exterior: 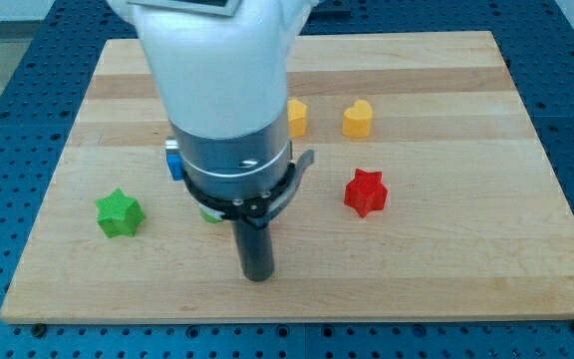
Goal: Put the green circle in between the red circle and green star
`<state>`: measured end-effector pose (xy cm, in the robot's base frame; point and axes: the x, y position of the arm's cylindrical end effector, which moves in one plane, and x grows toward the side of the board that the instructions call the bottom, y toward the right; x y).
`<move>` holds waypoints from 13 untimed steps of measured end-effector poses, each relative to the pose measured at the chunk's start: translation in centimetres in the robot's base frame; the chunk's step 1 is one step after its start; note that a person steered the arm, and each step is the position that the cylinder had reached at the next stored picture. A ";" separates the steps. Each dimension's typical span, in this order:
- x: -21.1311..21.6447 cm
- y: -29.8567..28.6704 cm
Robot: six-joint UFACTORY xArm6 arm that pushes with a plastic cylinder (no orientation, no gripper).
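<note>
Our tip low on the wooden worktop, rod without fingers, green star at its left, green sliver likely the circle behind our arm, red star right, yellow blocks above, blue block half hidden, red circle unseen.

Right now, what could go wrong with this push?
1. The arm body hides the green circle; only a green sliver shows at its left edge, so my tip's contact with it cannot be checked.
2. No red circle is visible; only a red star shows, so the target gap beside the green star is uncertain.
3. A blue block sits close to the sliver and might get bumped.
</note>
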<state>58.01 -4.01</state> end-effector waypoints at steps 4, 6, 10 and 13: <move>-9.3 -3.4; -9.9 -5.4; -10.2 -3.0; -10.2 -5.9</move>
<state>47.80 -9.93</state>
